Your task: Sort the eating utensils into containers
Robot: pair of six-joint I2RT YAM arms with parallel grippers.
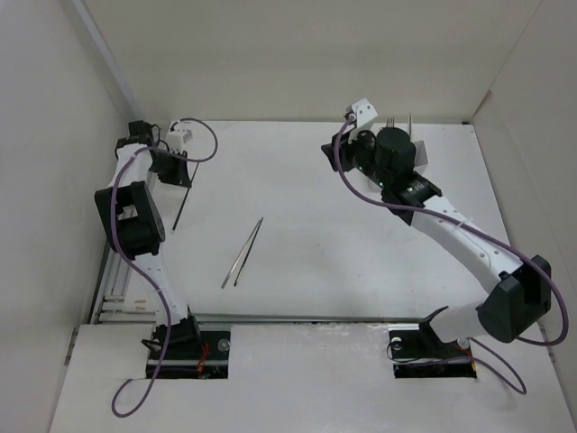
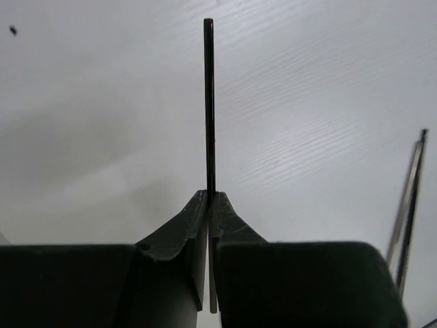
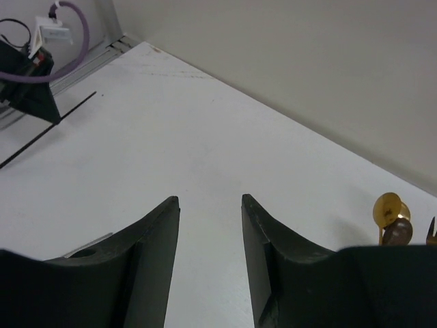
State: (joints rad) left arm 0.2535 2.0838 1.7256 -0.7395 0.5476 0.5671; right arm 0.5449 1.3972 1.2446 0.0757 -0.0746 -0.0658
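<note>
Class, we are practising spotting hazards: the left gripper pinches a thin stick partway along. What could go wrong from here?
The left gripper grips the thin dark stick only partway along, so it could swivel or slip in transit. The right arm hangs over the white box, so the arms might collide at drop-off.

No readable text, label or number shows anywhere.
</note>
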